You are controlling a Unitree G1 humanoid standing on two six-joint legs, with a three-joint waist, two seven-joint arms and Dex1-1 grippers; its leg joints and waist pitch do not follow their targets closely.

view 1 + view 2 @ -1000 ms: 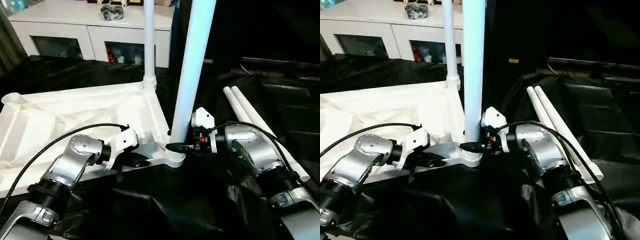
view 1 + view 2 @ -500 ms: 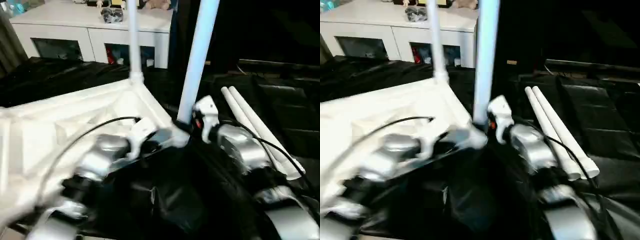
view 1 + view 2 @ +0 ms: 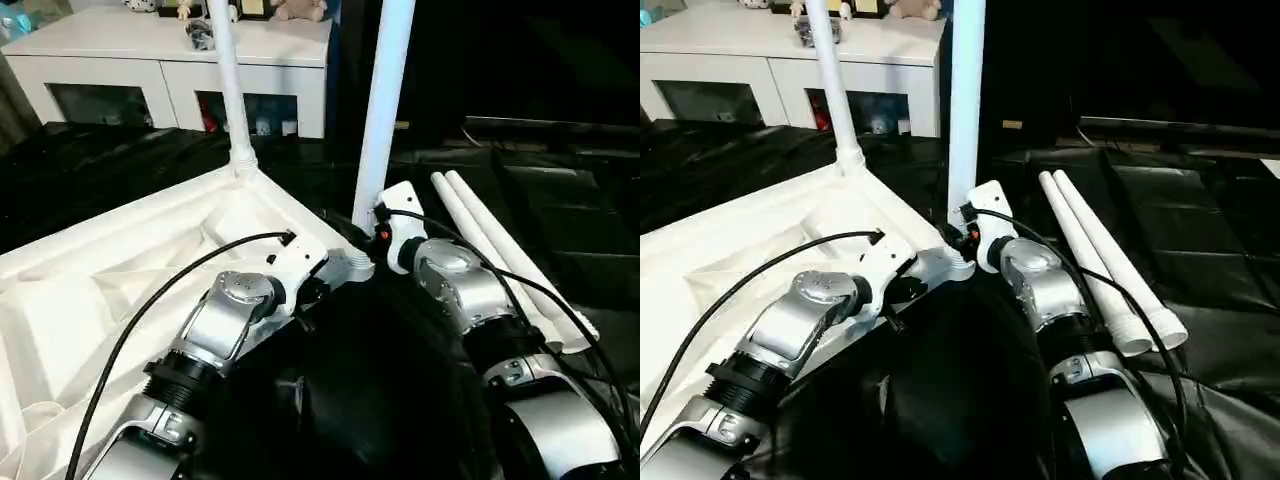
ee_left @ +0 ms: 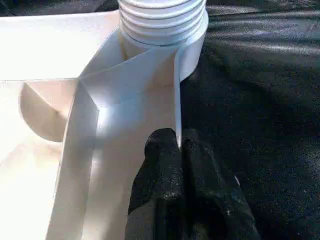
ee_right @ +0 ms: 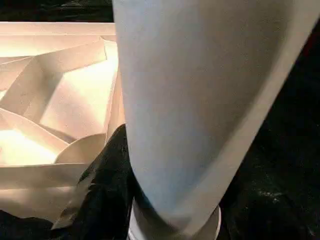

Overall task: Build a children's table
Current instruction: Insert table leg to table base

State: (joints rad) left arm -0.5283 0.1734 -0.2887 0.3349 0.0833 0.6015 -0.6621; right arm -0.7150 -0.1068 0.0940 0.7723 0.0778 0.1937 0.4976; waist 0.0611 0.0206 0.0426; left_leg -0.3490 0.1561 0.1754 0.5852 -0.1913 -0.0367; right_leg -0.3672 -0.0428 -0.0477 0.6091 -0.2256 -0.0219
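Observation:
The children's table top [image 3: 120,290] lies upside down, white, ribbed underside up. One white leg [image 3: 225,80] stands upright in the far corner socket. A second leg [image 3: 385,110] stands in the near corner socket [image 4: 162,20], where threaded rings show. My left gripper [image 4: 179,147] is shut on the thin rim wall just short of that socket. My right gripper [image 3: 362,232] is closed around the base of the near leg; one black finger [image 5: 107,185] shows beside the tube, the other is hidden behind it.
Two loose white legs [image 3: 500,255] lie side by side on the black sheet [image 3: 380,400] to the right. A white cabinet with glass doors [image 3: 170,70] stands at the back, small toys on top.
Both arms have reached further forward, and the table's near corner has moved away from me while the top has swung round to the left. The view has shifted too. Both grips are unchanged.

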